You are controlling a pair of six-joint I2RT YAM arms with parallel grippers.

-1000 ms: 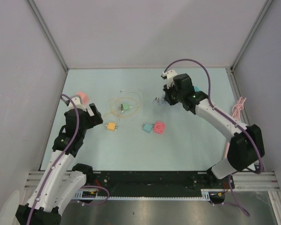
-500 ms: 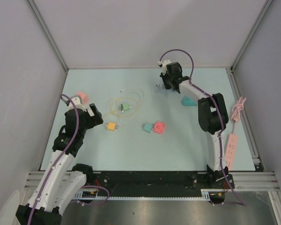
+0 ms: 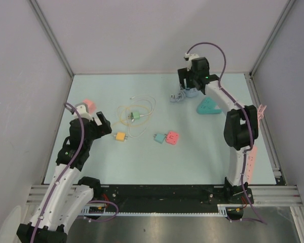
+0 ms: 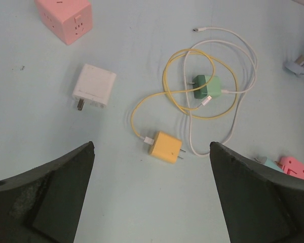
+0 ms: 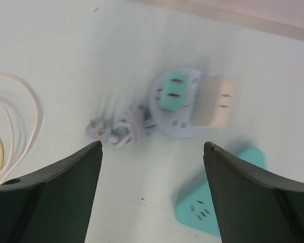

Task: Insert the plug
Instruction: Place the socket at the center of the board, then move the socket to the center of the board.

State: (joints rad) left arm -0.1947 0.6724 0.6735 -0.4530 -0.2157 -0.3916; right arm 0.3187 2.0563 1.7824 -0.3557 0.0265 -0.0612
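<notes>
A round lavender socket (image 5: pixel 178 109) lies on the table with a green plug (image 5: pixel 171 92) and a beige plug (image 5: pixel 214 103) seated in it. Its bundled cord (image 5: pixel 122 130) trails left. My right gripper (image 5: pixel 153 147) hovers over it, open, holding nothing; from above it is at the back (image 3: pixel 191 85). My left gripper (image 4: pixel 152 146) is open above a yellow charger (image 4: pixel 166 147) with its yellow cable. A green charger (image 4: pixel 207 87) with a white cable lies further back. The right wrist view is blurred.
A teal triangular power strip (image 3: pixel 209 106) lies right of the round socket. A pink cube socket (image 4: pixel 63 15) and white charger (image 4: pixel 93 86) sit at the left. A small teal (image 3: pixel 159 137) and a pink adapter (image 3: pixel 172 137) lie mid-table. A pink power strip (image 3: pixel 249 163) is at the right edge.
The right arm swung from mid-table to the back edge, and its jaws went from shut to open. The lavender socket and cord now lie free beneath it. The left arm stayed still.
</notes>
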